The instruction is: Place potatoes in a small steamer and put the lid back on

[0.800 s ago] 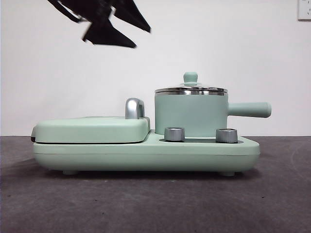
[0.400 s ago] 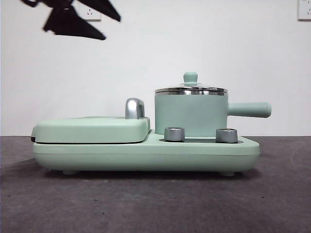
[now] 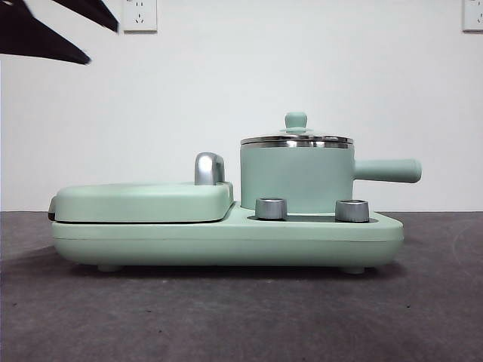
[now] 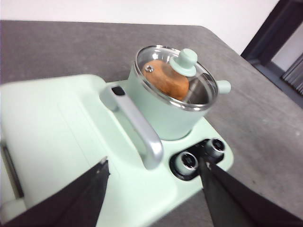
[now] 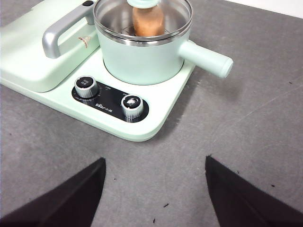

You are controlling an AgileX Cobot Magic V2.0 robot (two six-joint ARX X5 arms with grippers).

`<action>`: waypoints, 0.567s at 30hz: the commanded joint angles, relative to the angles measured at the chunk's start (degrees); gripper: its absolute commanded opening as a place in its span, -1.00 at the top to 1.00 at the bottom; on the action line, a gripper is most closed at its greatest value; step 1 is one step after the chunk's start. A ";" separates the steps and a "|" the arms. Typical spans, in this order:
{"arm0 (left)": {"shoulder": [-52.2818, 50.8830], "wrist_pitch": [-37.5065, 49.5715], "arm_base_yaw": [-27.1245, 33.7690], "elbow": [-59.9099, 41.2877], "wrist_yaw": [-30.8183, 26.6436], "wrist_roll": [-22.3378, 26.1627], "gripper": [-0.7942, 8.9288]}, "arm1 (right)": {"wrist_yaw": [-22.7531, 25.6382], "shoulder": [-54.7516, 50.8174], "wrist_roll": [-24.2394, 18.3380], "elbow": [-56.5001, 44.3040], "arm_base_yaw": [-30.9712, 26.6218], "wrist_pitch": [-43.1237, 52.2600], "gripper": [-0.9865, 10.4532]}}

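The small steamer (image 3: 296,179) stands on the right half of the mint-green base, its side handle (image 3: 386,170) pointing right. The glass lid (image 3: 296,139) sits on its rim, knob upward. Through the glass, the orange-brown potato (image 4: 166,79) lies inside the pot, and the right wrist view shows the potato (image 5: 147,20) too. My left gripper (image 4: 154,163) is open and holds nothing, high over the flat griddle side; in the front view the left gripper (image 3: 102,44) shows only at the top left corner. Over the table in front of the knobs, my right gripper (image 5: 155,160) hangs open, nothing between its jaws.
A flat mint-green griddle cover (image 3: 143,202) with a chrome handle (image 3: 209,167) fills the base's left half. Two steel knobs (image 3: 271,208) (image 3: 352,210) stand at the base's front. Dark grey table (image 3: 241,317) lies all around, and a wall socket (image 3: 139,15) is behind.
The black gripper in the front view has drawn back left and up, from above the griddle to the top left corner. Steamer and lid have not moved.
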 commanded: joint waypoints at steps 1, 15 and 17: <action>-4.42 0.70 -0.15 -2.01 -1.07 -2.97 0.22 | -0.22 0.28 -0.07 0.26 0.35 0.35 0.26; -19.37 -9.64 -0.22 -7.43 -6.67 -6.60 0.23 | -2.95 0.20 -0.04 0.33 0.33 0.02 0.27; -20.09 -10.05 -0.22 -7.43 -5.62 -5.42 0.89 | -2.97 0.20 -0.02 0.33 0.35 0.02 0.88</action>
